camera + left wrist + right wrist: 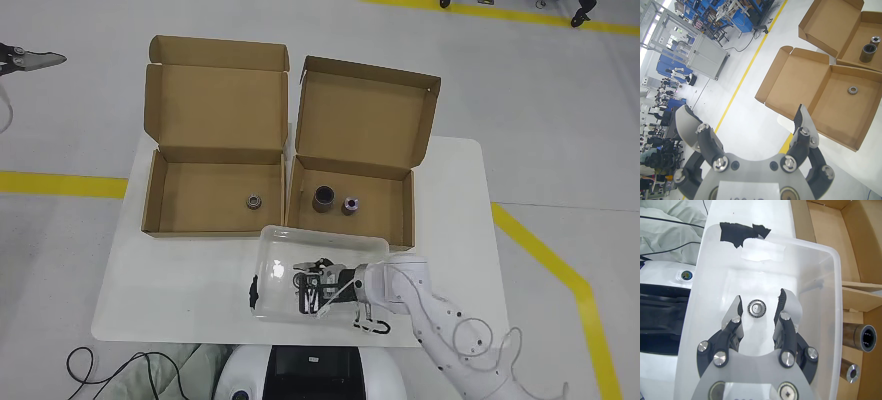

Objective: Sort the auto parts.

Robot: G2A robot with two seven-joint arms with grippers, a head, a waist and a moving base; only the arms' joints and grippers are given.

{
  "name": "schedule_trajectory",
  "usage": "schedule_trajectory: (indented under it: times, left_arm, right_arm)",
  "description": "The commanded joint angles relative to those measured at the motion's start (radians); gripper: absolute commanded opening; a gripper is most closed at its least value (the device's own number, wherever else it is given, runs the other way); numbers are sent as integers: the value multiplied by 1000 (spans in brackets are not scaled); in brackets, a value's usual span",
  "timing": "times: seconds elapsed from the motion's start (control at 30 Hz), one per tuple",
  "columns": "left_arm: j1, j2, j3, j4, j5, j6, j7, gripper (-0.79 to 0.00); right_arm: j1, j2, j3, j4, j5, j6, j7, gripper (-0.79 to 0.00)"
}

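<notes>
In the bin (330,235), lower centre of the top view, the right tool (761,295) stands open and empty around a small bearing (756,308) lying flat. Likely dense, rigid, slick steel: pinch across its outer ring. Left tool (743,107) gapes, empty.

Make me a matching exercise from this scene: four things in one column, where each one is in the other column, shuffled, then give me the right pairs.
Things
1. bearing near the robot
2. bearing farther away
3. dark cylinder
4. left gripper

Places
A. right cardboard box, beside a small silver bushing
B. beside the table, open and empty
C. clear bin, between the right gripper's open jaws
D. alone in the left cardboard box

Pairs: 1-C, 2-D, 3-A, 4-B
</notes>
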Motion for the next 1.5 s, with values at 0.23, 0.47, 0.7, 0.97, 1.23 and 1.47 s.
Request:
schedule_trajectory:
  times: [0.23,0.47,0.7,0.97,1.23,1.47]
  left_arm:
    - [0,0,0,0,0,0,0,0]
    - [0,0,0,0,0,0,0,0]
    - [0,0,0,0,0,0,0,0]
    - [0,0,0,0,0,0,0,0]
    - [0,0,0,0,0,0,0,0]
    - [0,0,0,0,0,0,0,0]
  right_arm:
    - [45,-5,-53,50,4,12,26,-449]
    - [80,-11,-94,96,2,33,62,-431]
    - [100,-16,-126,120,2,60,86,-403]
    - [119,-22,-159,142,0,83,102,-394]
    - [132,-26,-179,158,5,116,108,-616]
    - [134,-24,-180,149,8,140,95,-785]
